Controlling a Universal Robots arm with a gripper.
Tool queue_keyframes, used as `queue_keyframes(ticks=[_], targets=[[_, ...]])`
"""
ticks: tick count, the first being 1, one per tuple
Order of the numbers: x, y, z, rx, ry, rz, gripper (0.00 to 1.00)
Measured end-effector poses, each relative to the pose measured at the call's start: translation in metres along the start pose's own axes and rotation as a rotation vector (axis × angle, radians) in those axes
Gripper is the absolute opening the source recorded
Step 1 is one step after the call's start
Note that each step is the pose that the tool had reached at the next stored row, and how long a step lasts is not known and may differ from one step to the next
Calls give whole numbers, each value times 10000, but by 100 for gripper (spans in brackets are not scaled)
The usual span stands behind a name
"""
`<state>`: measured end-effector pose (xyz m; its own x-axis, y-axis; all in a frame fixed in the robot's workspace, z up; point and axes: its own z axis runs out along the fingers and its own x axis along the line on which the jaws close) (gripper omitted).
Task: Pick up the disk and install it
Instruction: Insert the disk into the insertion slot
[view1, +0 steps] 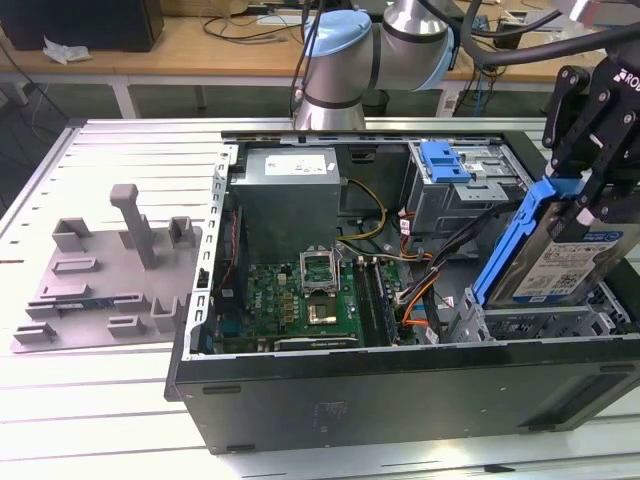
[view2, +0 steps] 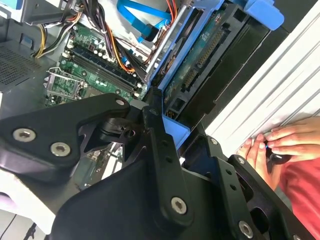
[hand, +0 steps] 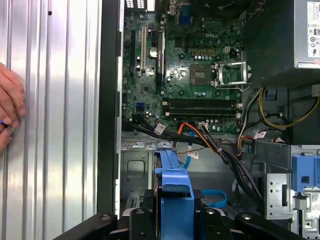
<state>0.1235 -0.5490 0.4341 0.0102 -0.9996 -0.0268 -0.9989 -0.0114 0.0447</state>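
In the exterior view my gripper (view1: 585, 200) is shut on the disk (view1: 568, 262), a silver drive with a white-and-blue label in a blue bracket (view1: 512, 243). I hold it tilted, one end high, over the drive bay (view1: 545, 322) in the open computer case's corner on the exterior view's right. The second wrist view shows the disk's dark underside (view2: 210, 65) and blue bracket clamped between the black fingers (view2: 159, 131). The blue bracket's edge (hand: 172, 182) rises above the gripper (hand: 172, 222) in the first wrist view.
The open case (view1: 400, 385) holds a motherboard (view1: 305, 295), a power supply (view1: 290, 185), orange and black cables (view1: 420, 290) and an upper cage with another blue bracket (view1: 445, 160). A grey fixture (view1: 110, 270) lies on the slatted table. A person's hand (view2: 280, 142) rests near the case.
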Motion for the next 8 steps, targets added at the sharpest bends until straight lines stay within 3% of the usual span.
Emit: queue_keyframes(ticks=[8], targets=[[2, -6, 57, 0, 0, 0, 37]])
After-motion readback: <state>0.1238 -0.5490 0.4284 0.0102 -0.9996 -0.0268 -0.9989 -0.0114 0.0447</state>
